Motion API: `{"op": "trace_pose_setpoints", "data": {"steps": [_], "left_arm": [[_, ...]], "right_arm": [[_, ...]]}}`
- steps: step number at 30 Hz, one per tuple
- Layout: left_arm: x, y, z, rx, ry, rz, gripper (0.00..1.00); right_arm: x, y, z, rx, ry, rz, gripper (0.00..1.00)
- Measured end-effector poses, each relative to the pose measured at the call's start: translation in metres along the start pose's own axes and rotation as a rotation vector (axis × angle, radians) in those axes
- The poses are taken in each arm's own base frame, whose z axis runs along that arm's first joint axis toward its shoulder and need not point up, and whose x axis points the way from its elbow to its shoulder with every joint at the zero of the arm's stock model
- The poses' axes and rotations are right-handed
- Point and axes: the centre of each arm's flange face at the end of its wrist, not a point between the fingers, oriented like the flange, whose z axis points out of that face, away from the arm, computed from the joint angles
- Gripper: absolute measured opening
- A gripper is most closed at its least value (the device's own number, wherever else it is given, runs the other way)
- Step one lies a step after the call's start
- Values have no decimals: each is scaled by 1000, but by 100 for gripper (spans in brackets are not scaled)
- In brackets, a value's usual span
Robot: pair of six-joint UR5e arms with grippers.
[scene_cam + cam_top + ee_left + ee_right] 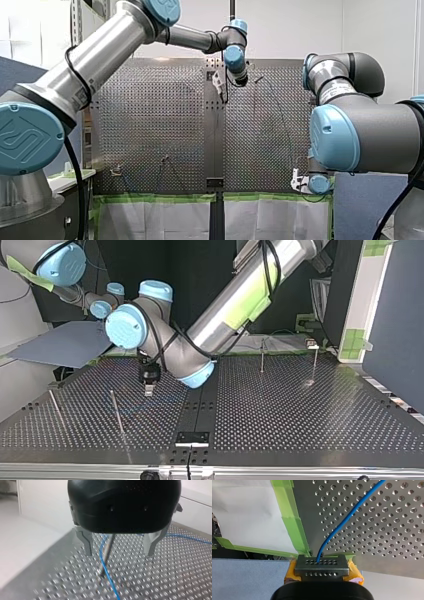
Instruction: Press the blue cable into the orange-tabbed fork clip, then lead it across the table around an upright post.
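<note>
My right gripper (321, 566) sits at the near right corner of the table (387, 530) in the front view, just beside the green tape (292, 522) on the edge. Its yellow-padded fingers are closed on the end of the blue cable (352, 512). From that grip the cable runs away over the perforated plate toward the far side. My left arm reaches to the far middle of the table in the front view. My left gripper (118, 554) hangs there just above the plate, its black body pointing down. Its metal fingers (87, 543) stand wide apart and hold nothing. Between them, ahead of the tips, a thin post (107, 552) stands in the plate. The cable runs past it and crosses it low down; I cannot tell whether the two touch. A further stretch of cable lies on the plate beyond one finger. In the top view this gripper is left of the middle, with two leaning rods (116, 412) at the near left and two more at the far right, well apart from it
</note>
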Motion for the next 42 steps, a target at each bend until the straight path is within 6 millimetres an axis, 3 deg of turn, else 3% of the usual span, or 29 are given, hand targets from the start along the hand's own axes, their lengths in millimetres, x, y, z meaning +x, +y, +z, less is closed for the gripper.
{"op": "trace_pose_setpoints", "data": {"steps": [17, 25, 31, 42], "left_arm": [[1, -23, -12, 157, 51, 172, 100], [-18, -35, -15, 199, 21, 241, 100], [-24, -29, -18, 153, 34, 322, 100], [-14, -26, -20, 145, 59, 391, 100]], "right_arm": [[0, -1, 0, 7, -1, 2, 0], [0, -1, 0, 7, -2, 2, 0], [-1, -2, -1, 13, -5, 3, 0], [0, -2, 0, 22, -4, 13, 0]]}}
